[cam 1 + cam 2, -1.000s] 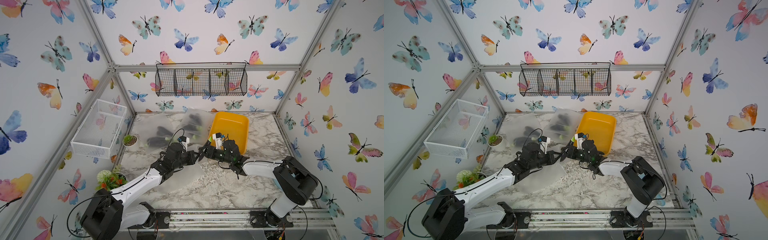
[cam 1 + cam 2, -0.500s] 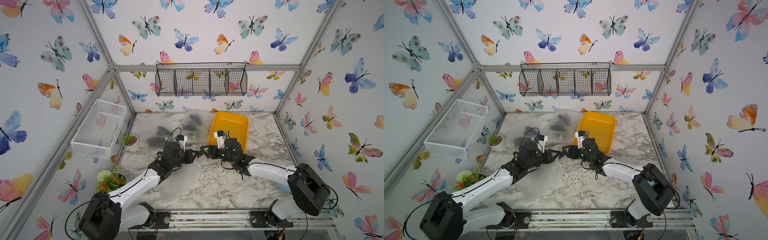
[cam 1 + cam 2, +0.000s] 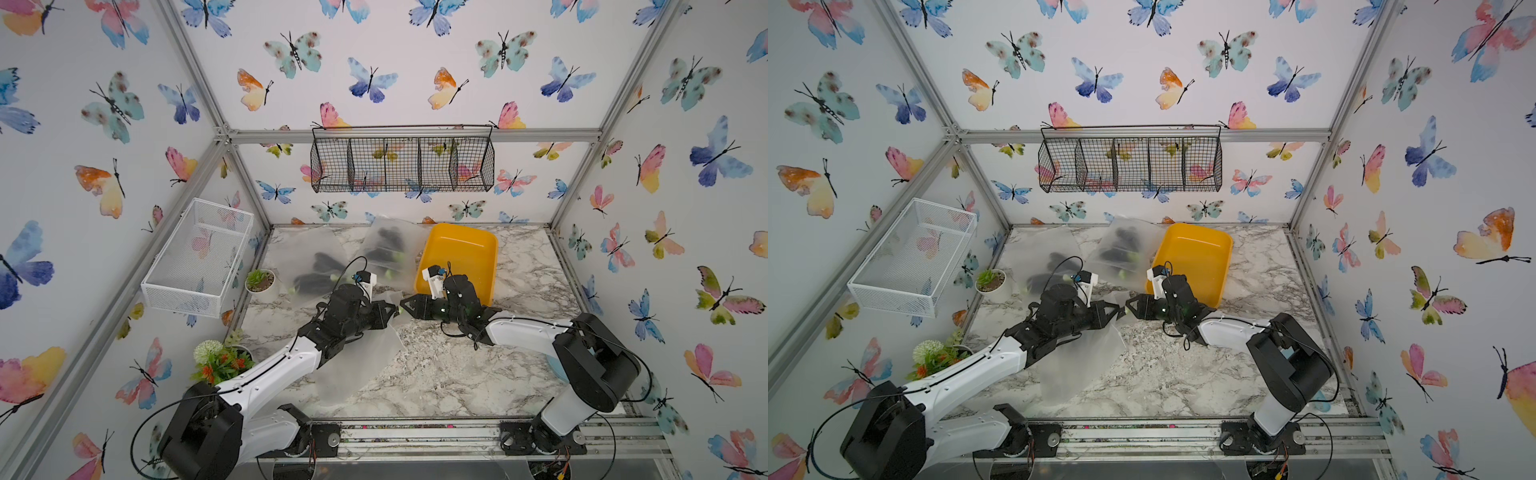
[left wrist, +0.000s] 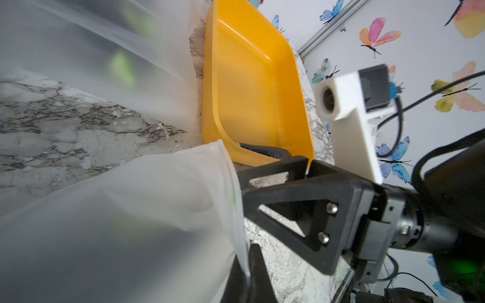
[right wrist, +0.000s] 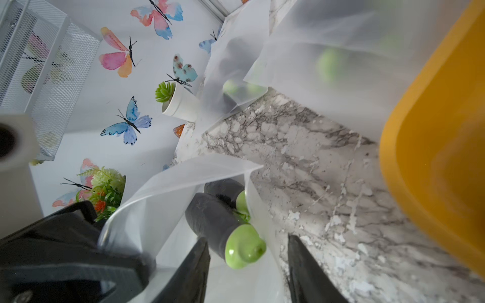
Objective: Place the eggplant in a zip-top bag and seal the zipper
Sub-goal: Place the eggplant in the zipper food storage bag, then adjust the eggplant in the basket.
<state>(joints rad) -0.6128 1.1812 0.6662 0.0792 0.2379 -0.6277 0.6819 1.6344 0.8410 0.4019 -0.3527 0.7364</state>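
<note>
The frosted zip-top bag (image 3: pixel 353 365) (image 3: pixel 1075 365) lies on the marble table with its mouth lifted at mid-table. My left gripper (image 3: pixel 392 311) (image 3: pixel 1119 311) (image 4: pixel 248 262) is shut on the bag's (image 4: pixel 131 223) mouth edge. My right gripper (image 3: pixel 405 305) (image 3: pixel 1129 303) (image 5: pixel 248 238) faces it, open at the mouth. A dark eggplant (image 5: pixel 212 223) with a green cap lies just inside the bag (image 5: pixel 168 196), between the right fingers, with a gap on one side. A second eggplant (image 5: pixel 223 187) lies deeper in the bag.
A yellow tub (image 3: pixel 457 253) (image 4: pixel 249 78) stands right behind the grippers, with one dark eggplant (image 4: pixel 262 150) in it. Two filled bags (image 3: pixel 316 266) (image 3: pixel 384 249) lie at the back. A potted succulent (image 3: pixel 259 280) and flowers (image 3: pixel 220 361) stand left, under a white wire basket (image 3: pixel 199 253).
The right arm has barely moved and its jaws have spread a little, off the eggplant. The left gripper has kept its hold on the bag's edge.
</note>
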